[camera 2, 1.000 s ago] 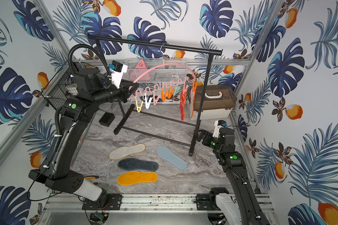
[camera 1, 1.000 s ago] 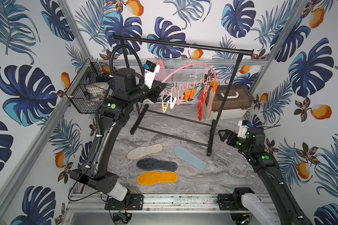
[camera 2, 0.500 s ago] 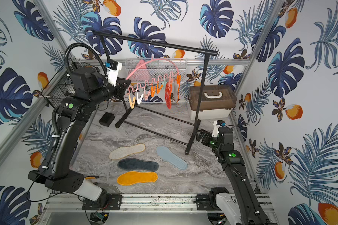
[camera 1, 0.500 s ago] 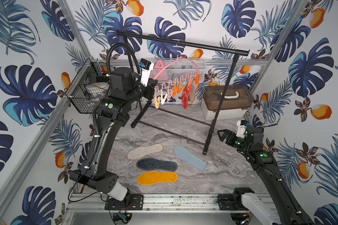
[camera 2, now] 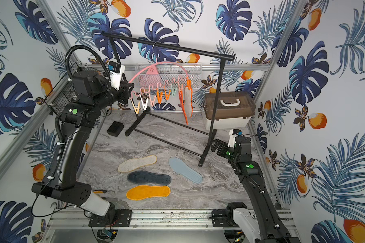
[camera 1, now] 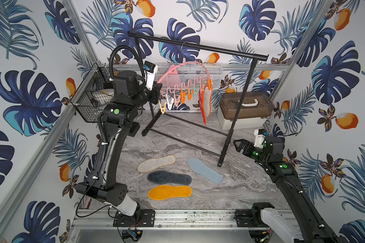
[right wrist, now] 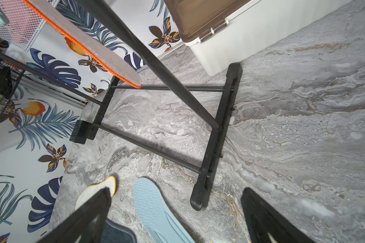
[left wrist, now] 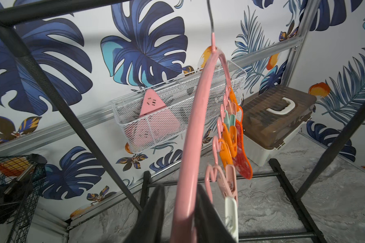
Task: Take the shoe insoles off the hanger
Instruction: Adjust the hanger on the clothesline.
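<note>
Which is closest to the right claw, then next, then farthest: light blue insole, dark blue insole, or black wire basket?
In a top view:
1. Light blue-grey foot-shaped insole, just beside the right gripper.
2. Dark navy fabric insole, mid-table.
3. Black wire basket, left wall.

Black garment rail (camera 1: 219, 48), lidded box (camera 1: 259, 108), wire basket (camera 1: 86, 105)

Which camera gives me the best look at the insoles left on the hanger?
A top view: both orange-edged insoles hang in full from the pink hanger's end clips. The left wrist view shows them partly behind clips; the right wrist view catches only one's lower part.
</note>
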Motion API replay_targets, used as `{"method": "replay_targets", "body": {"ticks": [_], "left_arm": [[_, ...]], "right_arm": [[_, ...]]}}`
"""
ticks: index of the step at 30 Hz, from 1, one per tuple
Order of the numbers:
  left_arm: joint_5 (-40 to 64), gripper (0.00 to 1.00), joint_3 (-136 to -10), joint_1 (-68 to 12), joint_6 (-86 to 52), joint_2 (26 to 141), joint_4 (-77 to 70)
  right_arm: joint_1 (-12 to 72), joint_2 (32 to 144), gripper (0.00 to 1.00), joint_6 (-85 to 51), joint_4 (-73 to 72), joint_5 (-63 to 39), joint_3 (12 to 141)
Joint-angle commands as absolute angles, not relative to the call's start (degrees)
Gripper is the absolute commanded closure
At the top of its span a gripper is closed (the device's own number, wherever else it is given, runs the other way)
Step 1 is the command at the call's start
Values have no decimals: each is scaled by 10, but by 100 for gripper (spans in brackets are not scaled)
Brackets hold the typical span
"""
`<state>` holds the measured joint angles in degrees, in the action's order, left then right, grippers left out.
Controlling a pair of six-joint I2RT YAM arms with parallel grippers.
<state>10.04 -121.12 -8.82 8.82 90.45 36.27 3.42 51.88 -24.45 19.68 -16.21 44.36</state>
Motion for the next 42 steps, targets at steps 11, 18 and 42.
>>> {"method": "replay_targets", "body": {"ticks": [11,18,42], "left_arm": [[110,1,-1189,-72,105,887,390],[105,1,-1131,-70,111,838,427],[292,1,-965,-54,296,694,688]], "right_arm": [[48,479,10,-170,100,-302,426],[76,473,12,-136,99,-295,440],[326,603,11,-65,25,-39,507]]}}
